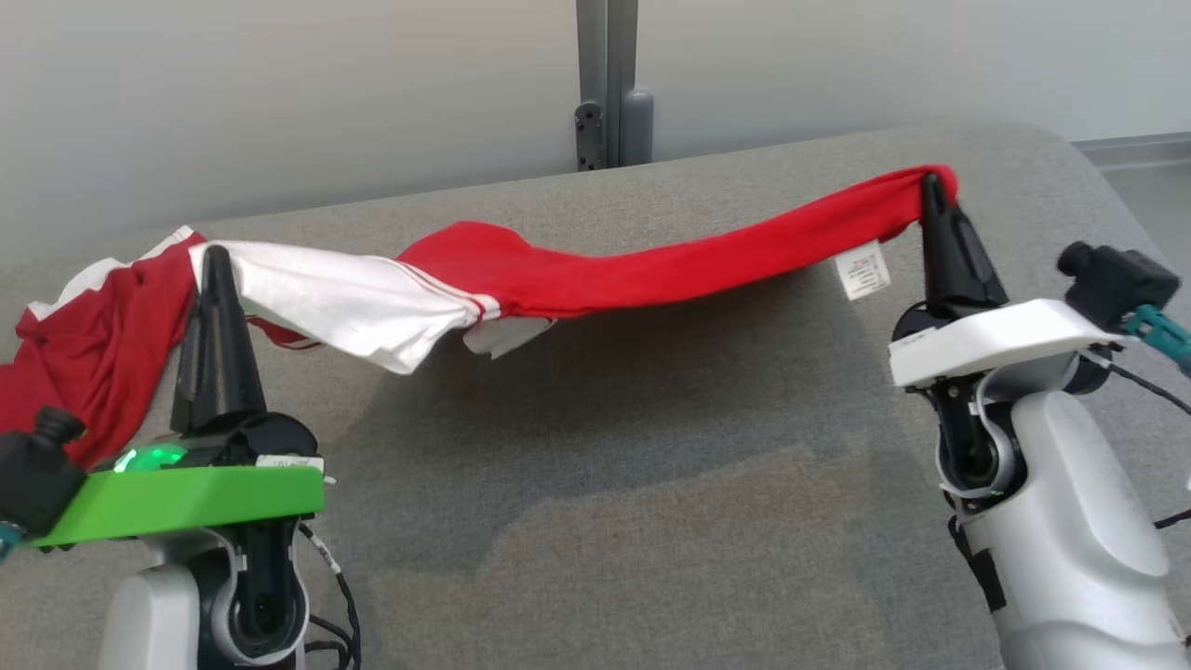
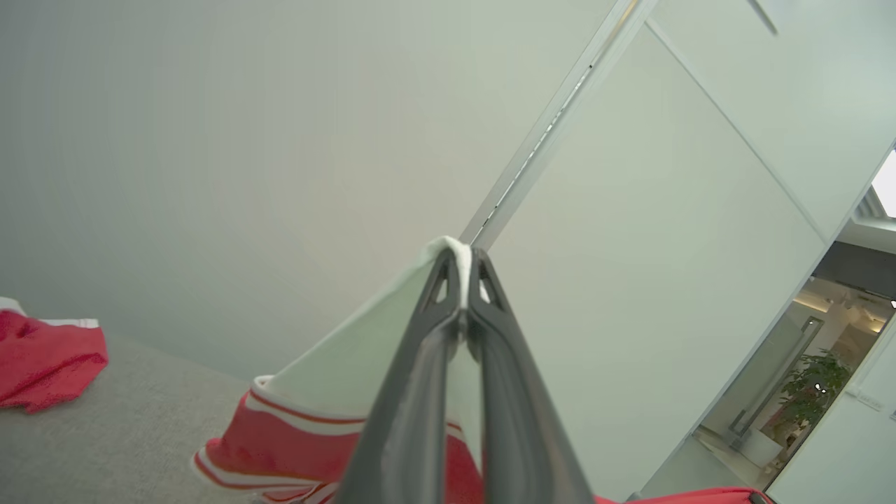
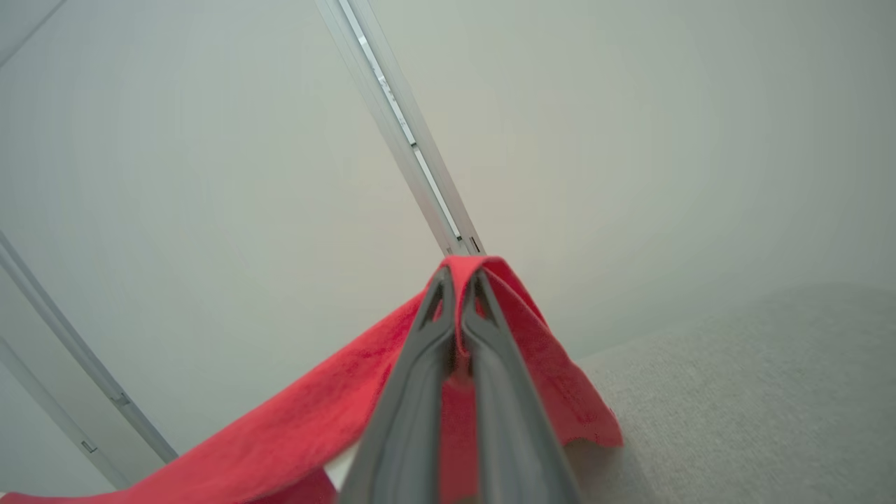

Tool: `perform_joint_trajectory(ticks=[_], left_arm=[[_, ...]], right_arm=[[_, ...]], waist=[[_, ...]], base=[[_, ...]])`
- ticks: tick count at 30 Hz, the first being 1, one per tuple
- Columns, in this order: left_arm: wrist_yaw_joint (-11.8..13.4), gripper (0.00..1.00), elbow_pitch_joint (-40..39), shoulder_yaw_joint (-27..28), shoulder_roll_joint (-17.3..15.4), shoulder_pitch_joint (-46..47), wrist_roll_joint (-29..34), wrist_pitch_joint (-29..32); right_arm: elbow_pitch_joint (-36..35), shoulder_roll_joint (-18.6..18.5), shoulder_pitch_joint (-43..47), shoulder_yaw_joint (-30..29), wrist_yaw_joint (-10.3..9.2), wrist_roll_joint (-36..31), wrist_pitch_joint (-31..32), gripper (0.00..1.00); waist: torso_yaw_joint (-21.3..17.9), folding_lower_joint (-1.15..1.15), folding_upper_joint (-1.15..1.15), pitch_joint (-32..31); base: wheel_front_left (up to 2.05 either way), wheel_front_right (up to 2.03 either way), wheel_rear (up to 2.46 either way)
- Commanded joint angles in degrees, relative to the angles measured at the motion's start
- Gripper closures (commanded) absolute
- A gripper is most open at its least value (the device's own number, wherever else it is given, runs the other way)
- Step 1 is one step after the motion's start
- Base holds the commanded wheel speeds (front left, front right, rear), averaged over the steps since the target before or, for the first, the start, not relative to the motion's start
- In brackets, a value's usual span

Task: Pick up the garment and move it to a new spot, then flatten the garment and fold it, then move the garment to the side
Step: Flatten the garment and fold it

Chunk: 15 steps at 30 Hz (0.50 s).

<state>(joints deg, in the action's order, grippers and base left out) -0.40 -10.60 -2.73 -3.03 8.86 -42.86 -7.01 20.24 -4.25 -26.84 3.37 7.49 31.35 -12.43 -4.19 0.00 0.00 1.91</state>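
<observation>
The garment [image 1: 595, 265] is a red shirt with white sleeve panels and a white label, stretched in the air above the grey table [image 1: 651, 465]. At the left, my left gripper [image 1: 216, 251] is shut on the white sleeve part; its wrist view shows white cloth [image 2: 458, 252] pinched at the closed tips of my left gripper [image 2: 462, 262]. My right gripper [image 1: 933, 181] is shut on the red end at the far right, and red fabric [image 3: 518, 308] drapes over the tips of my right gripper [image 3: 460, 276]. A red part hangs down past the left gripper.
A pale wall with a vertical metal post [image 1: 607, 84] runs behind the table. The table's rounded far right corner [image 1: 1061, 149] lies near my right arm. An open doorway with a plant [image 2: 812, 378] shows in the left wrist view.
</observation>
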Motion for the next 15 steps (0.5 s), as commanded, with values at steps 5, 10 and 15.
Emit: perform_joint_trajectory(ticks=[5,10,15], left_arm=[[2.14,1.0,-12.32,0.67,-1.43,1.63,-1.97,4.65],[4.21,1.0,-22.69,0.69,-3.63,4.37,-1.14,9.13],[5.73,1.0,-29.93,-0.14,-5.51,7.72,-0.24,13.32]], right_arm=[[-15.73,-1.48,4.6,-3.41,0.0,3.97,4.33,1.0],[-30.29,-0.86,7.93,-7.32,0.0,6.06,9.53,1.0],[-41.29,0.14,11.08,-10.11,0.0,7.16,14.93,1.0]], waist=[[-2.26,0.0,0.0,-3.08],[-2.89,0.0,0.0,-3.68],[-3.2,0.0,0.0,-3.57]], base=[[0.0,0.0,0.0],[0.0,0.0,0.0],[0.0,0.0,0.0]])
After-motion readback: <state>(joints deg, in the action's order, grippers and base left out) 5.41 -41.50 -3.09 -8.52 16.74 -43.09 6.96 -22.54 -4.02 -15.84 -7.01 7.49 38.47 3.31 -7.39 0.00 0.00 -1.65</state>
